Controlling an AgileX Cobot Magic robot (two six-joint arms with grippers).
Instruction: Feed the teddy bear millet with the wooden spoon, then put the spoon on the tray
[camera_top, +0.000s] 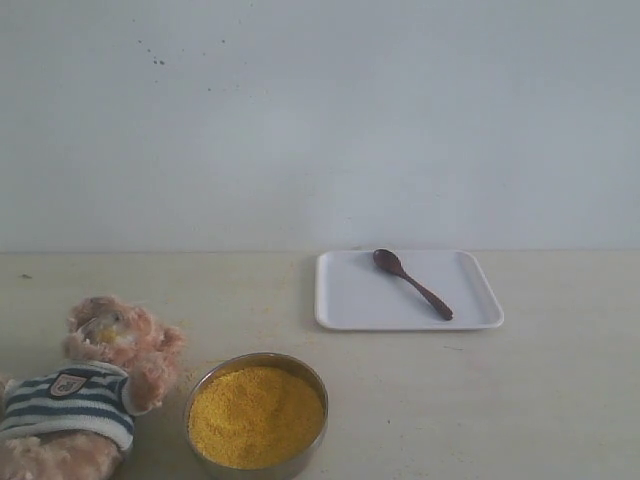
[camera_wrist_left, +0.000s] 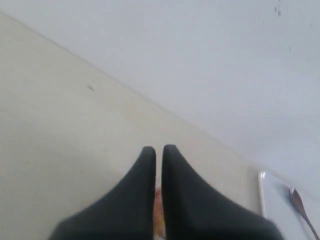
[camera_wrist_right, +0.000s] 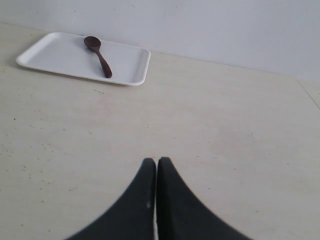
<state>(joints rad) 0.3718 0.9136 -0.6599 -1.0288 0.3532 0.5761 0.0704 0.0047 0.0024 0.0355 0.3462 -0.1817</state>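
The small dark reddish-brown wooden spoon (camera_top: 411, 283) is lying loose on the flat white rectangular plastic tray (camera_top: 350, 305), right of centre in the exterior view. Its oval bowl is pointing toward the upper left of the tray and its thin handle is running down toward the lower right. The fluffy light-brown teddy bear (camera_top: 90, 390) in its navy-and-white striped shirt is leaning at the lower left corner. Just beside it, at the bottom centre, the round shallow metal bowl (camera_top: 262, 356) is sitting full of fine bright-yellow millet (camera_top: 256, 415).

The left gripper (camera_wrist_left: 159, 149) is hanging over bare tabletop (camera_top: 520, 400) with its dark jaws pressed almost together, gripping nothing. The right gripper (camera_wrist_right: 153, 160) is likewise closed tight and empty, facing the tray from well apart. Neither arm is showing in the exterior view.

The spoon is looking light, stiff and smooth, so it is likely to skid on the slick tray under a sideways push. The best hold is probably across the thin handle near its middle, with the jaws opening first and coming down on either side. Loaded millet will be spilling easily if the spoon is tilting.
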